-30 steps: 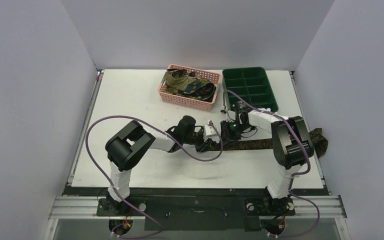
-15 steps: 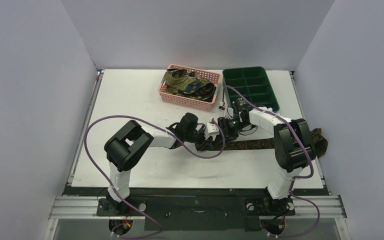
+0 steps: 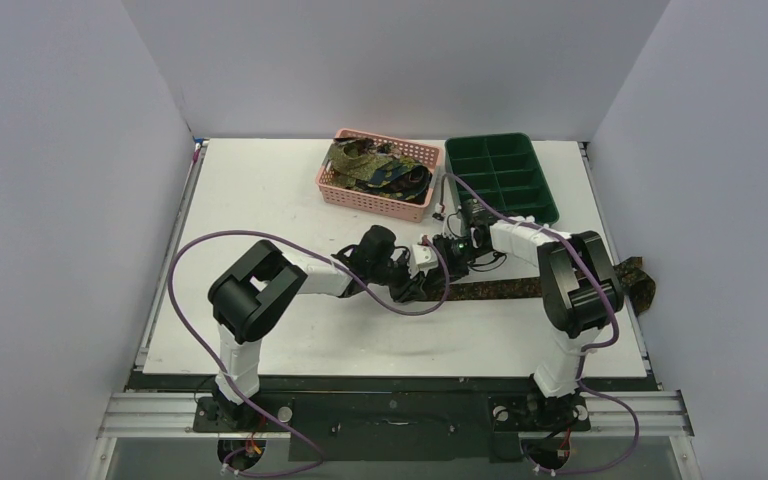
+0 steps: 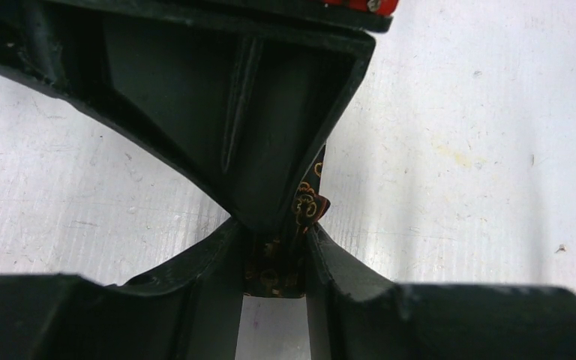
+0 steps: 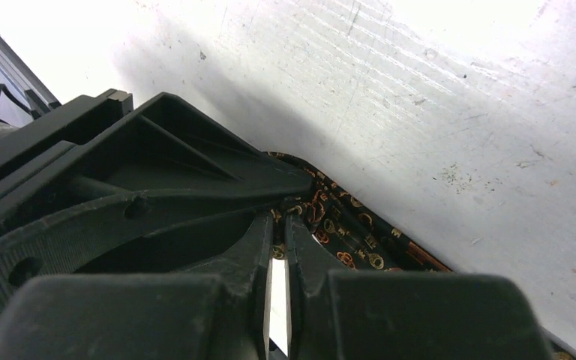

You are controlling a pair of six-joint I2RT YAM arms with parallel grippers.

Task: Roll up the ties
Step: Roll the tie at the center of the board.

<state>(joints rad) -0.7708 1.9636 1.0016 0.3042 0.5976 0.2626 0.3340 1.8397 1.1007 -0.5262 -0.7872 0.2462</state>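
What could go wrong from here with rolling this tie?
The right gripper pinches only a small bit of the dark speckled fabric tie, so it may slip out. The left gripper is partly open right beside it; the two could bump. The tie's far end hangs past the white table and may tug it loose.

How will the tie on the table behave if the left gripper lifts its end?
Probably floppy: the tie lies flat, its far end drooping over the table edge. Likely thin and light: the right gripper pinches it between nearly closed fingers. Expect sagging, not rolling.
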